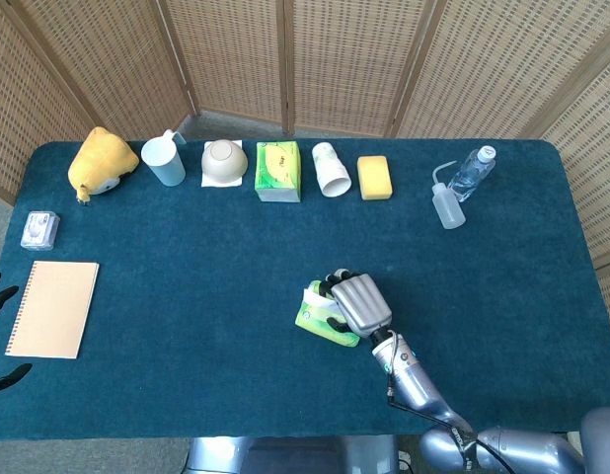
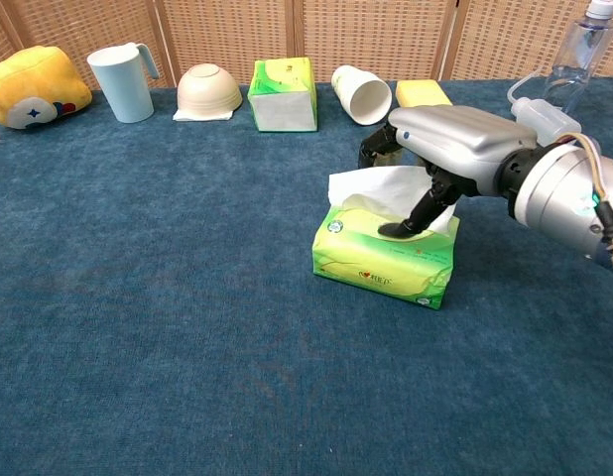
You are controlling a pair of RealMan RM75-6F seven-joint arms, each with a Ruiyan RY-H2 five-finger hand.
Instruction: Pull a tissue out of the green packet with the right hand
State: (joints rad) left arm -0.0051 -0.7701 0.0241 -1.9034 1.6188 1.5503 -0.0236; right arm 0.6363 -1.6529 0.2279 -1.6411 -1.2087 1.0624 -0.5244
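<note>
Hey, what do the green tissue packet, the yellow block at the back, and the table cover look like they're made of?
Green tissue packet: likely thin plastic film, glossy, with creases and highlights. Yellow block: probably sponge foam, matte with soft rounded edges. Table cover: dark blue-green fabric, seemingly short-pile carpet or felt, showing a fuzzy, non-reflective texture.

Tissue packet partly covered, frame edges clip arm and bottle

In the head view, at lower centre, the upper right part of the green packet [image 1: 315,316] is covered by the right hand [image 1: 354,303], and whether the tissue [image 2: 381,185] is actually pinched cannot be told. Only dark fingertips of the left hand [image 1: 1,336] are seen at the left edge. In the chest view, the right forearm is cut off at the right edge, and the water bottle [image 2: 582,50] is clipped at the upper right corner.
</note>
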